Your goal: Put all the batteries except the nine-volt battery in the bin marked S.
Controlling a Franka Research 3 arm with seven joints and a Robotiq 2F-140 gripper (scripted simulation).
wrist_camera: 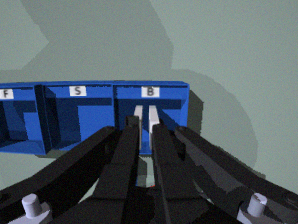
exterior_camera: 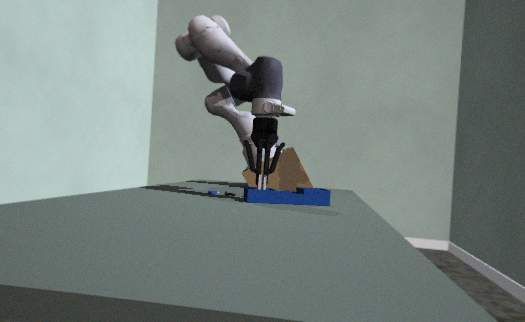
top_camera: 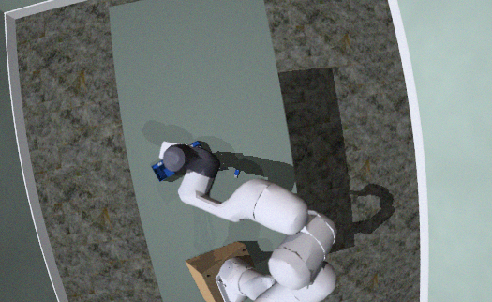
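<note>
My gripper (exterior_camera: pixel 262 186) (wrist_camera: pixel 145 115) points down over the B bin (wrist_camera: pixel 172 93), its pale fingertips close together with nothing seen between them. The S bin (wrist_camera: pixel 100 92) is the middle compartment of the blue row and shows no thing in its visible part. A small blue thing (top_camera: pixel 236 173) (exterior_camera: pixel 213 192) lies on the table beside the row, and a small dark thing (exterior_camera: pixel 230 194) lies near it in the exterior view. They are too small to tell whether they are batteries. In the wrist view, bits of blue and red show beneath the fingers, mostly hidden.
The F bin (wrist_camera: pixel 24 94) is at the left of the row in the wrist view. The blue row (top_camera: pixel 161 173) (exterior_camera: pixel 286 198) stands on the table, partly under the arm in the top view. A brown box-like block (top_camera: pixel 221 256) (exterior_camera: pixel 293 170) stands by the arm's base.
</note>
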